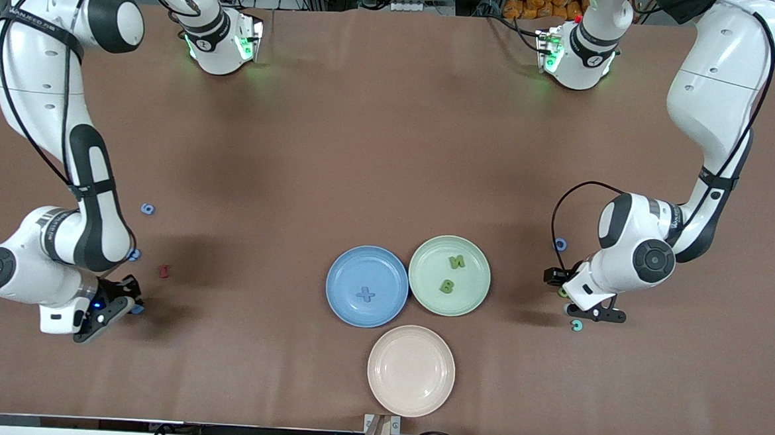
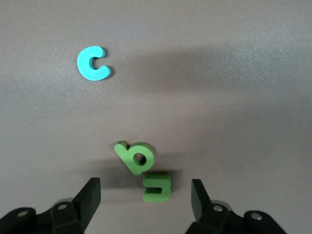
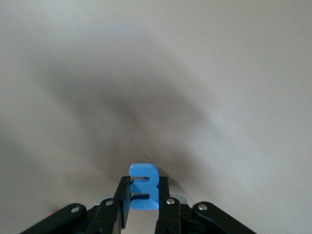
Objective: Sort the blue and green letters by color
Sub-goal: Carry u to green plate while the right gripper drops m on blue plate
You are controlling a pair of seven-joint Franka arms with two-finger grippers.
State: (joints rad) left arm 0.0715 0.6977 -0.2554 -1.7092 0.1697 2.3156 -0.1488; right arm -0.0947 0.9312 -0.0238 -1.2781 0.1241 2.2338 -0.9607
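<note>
My right gripper (image 1: 125, 304) is shut on a blue letter E (image 3: 144, 192), low over the table at the right arm's end. My left gripper (image 2: 146, 200) is open, low over two green letters, a P (image 2: 135, 157) and a U (image 2: 157, 187), which lies between the fingers without touching them. A light blue C (image 2: 92, 63) lies close by; in the front view it (image 1: 576, 325) is nearer the camera than that gripper (image 1: 576, 297). The blue plate (image 1: 343, 301) holds a blue X (image 1: 365, 294). The green plate (image 1: 473, 295) holds a green N (image 1: 456, 262) and B (image 1: 447, 286).
An empty pale pink plate (image 1: 411, 370) sits nearer the camera than the other two. A blue g (image 1: 148, 209), another blue piece (image 1: 135, 255) and a dark red piece (image 1: 164, 271) lie near the right arm. A blue piece (image 1: 560, 244) lies by the left arm.
</note>
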